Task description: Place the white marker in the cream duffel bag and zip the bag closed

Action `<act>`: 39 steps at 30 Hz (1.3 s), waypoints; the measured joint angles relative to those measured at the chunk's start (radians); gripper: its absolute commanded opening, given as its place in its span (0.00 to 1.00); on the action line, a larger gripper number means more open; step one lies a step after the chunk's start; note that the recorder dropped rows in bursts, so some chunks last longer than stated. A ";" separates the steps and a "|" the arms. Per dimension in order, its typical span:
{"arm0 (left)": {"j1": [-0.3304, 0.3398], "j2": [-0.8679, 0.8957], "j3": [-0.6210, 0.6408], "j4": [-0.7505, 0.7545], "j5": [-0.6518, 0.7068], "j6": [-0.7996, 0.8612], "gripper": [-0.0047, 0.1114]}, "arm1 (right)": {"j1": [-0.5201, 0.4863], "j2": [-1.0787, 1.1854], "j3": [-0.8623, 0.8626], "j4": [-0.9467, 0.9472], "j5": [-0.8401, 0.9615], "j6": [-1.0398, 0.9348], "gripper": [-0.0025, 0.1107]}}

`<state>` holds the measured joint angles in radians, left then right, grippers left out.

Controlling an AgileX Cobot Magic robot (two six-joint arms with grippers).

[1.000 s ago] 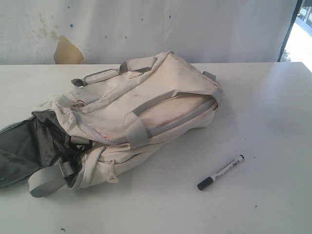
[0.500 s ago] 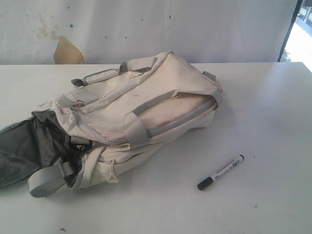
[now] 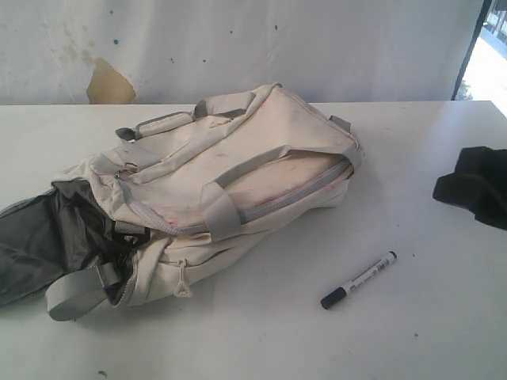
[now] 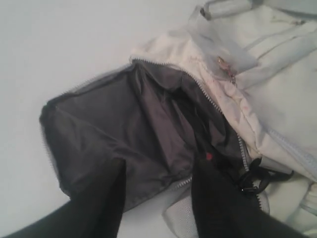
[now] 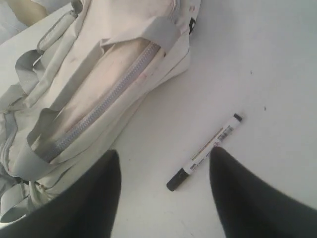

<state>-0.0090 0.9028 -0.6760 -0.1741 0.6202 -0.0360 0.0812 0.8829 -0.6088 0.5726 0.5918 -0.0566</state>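
**Cream duffel bag** point(image 3: 238, 158): lies on its side on the white desk point(image 3: 238, 348). One end of the bag is unzipped and gapes wide, with dark grey lining point(image 4: 124, 129) showing inside the opening. The long grey zip point(image 5: 106, 99) on the bag's pale side panel is drawn shut. Grey webbing straps point(image 3: 222, 210) cross the bag's body, and faint reddish stains mark the fabric near that zip.

**White marker** point(image 3: 358, 279): lies flat on the desk off the bag's zipped side, nearer its closed end. It is clear of the bag. It runs roughly parallel to the bag's length, with its black cap pointing the same way as the bag's open end. The marker is outside the bag and nothing holds it.

**Left claw** point(image 4: 157, 166): hangs above the bag's open end, over the lining. Its two dark fingers point(image 4: 94, 208) stand apart with nothing gripped between them. Whether it touches the bag cannot be told.

**Right claw** point(image 5: 166, 153): sits on the marker's side of the bag, above the desk. Its fingers point(image 5: 252, 198) are spread wide and grip nothing. The marker shows through the gap between them, lying on the desk below and not in contact.

**Right arm** point(image 3: 475, 186): in the exterior view only a dark bulk of it shows, well apart from the bag's closed end and apart from the marker.
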 measured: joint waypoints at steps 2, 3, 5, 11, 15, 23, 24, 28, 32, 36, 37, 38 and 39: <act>0.000 0.059 -0.011 -0.041 0.003 0.028 0.42 | 0.000 0.030 0.000 0.037 0.004 -0.005 0.51; 0.000 0.103 -0.026 -0.062 0.011 0.049 0.42 | 0.000 0.044 0.000 0.057 0.006 -0.014 0.51; 0.000 0.167 -0.054 -0.086 0.020 0.069 0.46 | 0.000 0.067 0.000 0.091 0.010 -0.032 0.51; 0.000 0.347 -0.204 -0.113 0.040 0.096 0.64 | 0.000 0.125 0.000 0.202 0.016 -0.112 0.51; 0.000 0.460 -0.314 -0.207 0.058 0.148 0.64 | 0.000 0.170 0.000 0.287 0.018 -0.183 0.51; 0.000 0.695 -0.479 -0.365 0.110 0.282 0.64 | 0.000 0.268 -0.007 0.458 0.057 -0.325 0.51; 0.000 0.723 -0.501 -0.367 0.111 0.284 0.64 | 0.000 0.280 -0.012 0.466 0.061 -0.335 0.50; 0.000 0.824 -0.586 -0.381 0.120 0.291 0.64 | 0.000 0.327 -0.047 0.477 0.074 -0.351 0.50; 0.000 0.922 -0.654 -0.399 0.136 0.291 0.64 | 0.000 0.373 -0.090 0.484 0.078 -0.353 0.50; 0.000 1.009 -0.696 -0.457 0.151 0.291 0.64 | 0.021 0.434 -0.120 0.502 0.078 -0.353 0.50; 0.000 1.028 -0.704 -0.476 0.153 0.289 0.64 | 0.035 0.448 -0.126 0.502 0.078 -0.353 0.50; 0.000 1.044 -0.709 -0.492 0.153 0.289 0.64 | 0.047 0.465 -0.132 0.504 0.078 -0.353 0.50; 0.000 1.059 -0.717 -0.508 0.155 0.289 0.64 | 0.067 0.482 -0.142 0.506 0.078 -0.353 0.50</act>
<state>-0.0090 1.9613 -1.3929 -0.6820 0.7755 0.2535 0.1479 1.3649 -0.7510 1.0783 0.6699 -0.4098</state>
